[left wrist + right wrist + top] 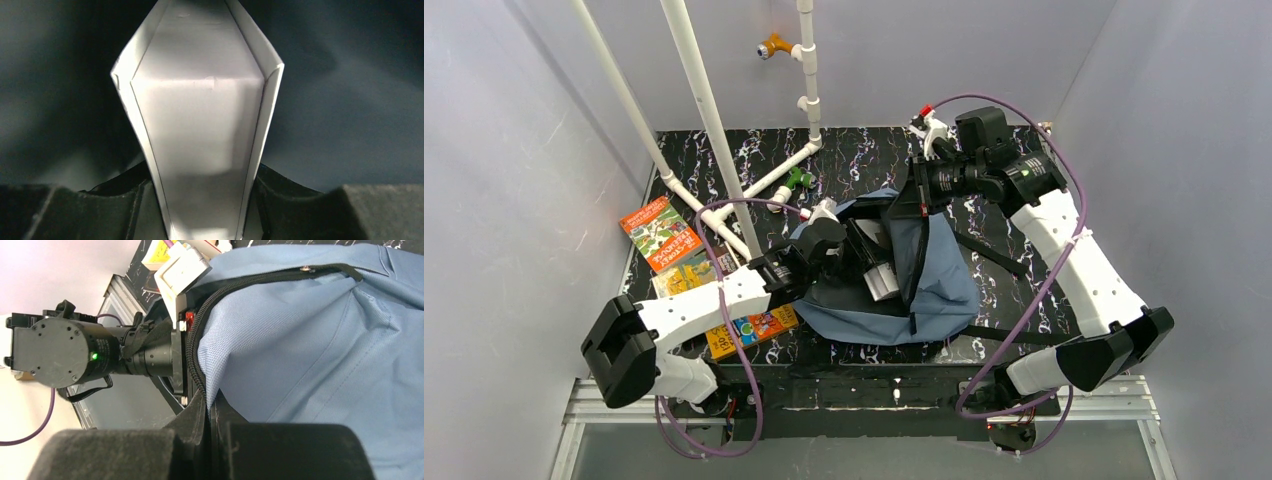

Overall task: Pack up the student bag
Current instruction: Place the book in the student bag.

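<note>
The student bag [939, 280], dusty blue with black zipper trim, lies in the middle of the black marbled table with its mouth held open. My right gripper [916, 190] is shut on the bag's zipper edge [200, 365], pinching the blue fabric [310, 350] between its pads. My left gripper [856, 255] reaches into the opening, shut on a book [880, 272]. In the left wrist view the book's white page edges [200, 125] stand between my jaws [205, 220], with the bag's dark lining [350, 100] all around.
Three more books lie at the table's left: a green-and-orange one [660, 233], a yellow one [686, 277] and an orange one [754, 325] under my left arm. White pipes [709, 130] slant across the back left. Black straps [994, 255] trail right of the bag.
</note>
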Action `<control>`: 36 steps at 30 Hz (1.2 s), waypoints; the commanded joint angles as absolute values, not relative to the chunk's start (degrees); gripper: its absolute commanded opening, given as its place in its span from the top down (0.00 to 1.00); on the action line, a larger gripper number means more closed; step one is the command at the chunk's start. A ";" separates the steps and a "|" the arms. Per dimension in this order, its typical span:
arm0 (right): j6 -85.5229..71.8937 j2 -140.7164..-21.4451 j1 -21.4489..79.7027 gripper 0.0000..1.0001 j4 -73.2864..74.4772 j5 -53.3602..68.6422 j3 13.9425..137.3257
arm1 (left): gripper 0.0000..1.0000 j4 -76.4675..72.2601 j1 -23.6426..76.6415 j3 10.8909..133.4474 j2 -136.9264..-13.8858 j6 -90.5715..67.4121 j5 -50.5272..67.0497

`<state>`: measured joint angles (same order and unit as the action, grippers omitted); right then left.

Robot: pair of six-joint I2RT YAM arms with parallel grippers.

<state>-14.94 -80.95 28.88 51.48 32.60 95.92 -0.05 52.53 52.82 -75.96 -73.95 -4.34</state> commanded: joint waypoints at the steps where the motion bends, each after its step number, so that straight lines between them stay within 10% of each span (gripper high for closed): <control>1: -16.13 -79.90 28.74 0.99 44.30 37.73 94.61 | 1.00 -11.72 53.84 55.80 -74.72 -70.90 -3.15; 19: -11.06 -79.11 28.74 0.99 46.87 32.46 89.27 | 0.95 -21.70 48.99 59.81 -101.35 -72.48 7.90; 28: -4.98 -79.95 28.74 0.98 52.73 11.69 90.89 | 0.05 -18.54 48.52 50.41 -94.24 -70.80 5.26; 36: -3.58 -79.92 28.65 0.95 51.60 -1.58 88.92 | 0.02 -11.42 48.34 48.42 -82.66 -65.10 6.87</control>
<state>-5.96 -80.97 28.91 53.87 8.32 88.07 -16.16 48.73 47.72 -92.49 -70.81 7.38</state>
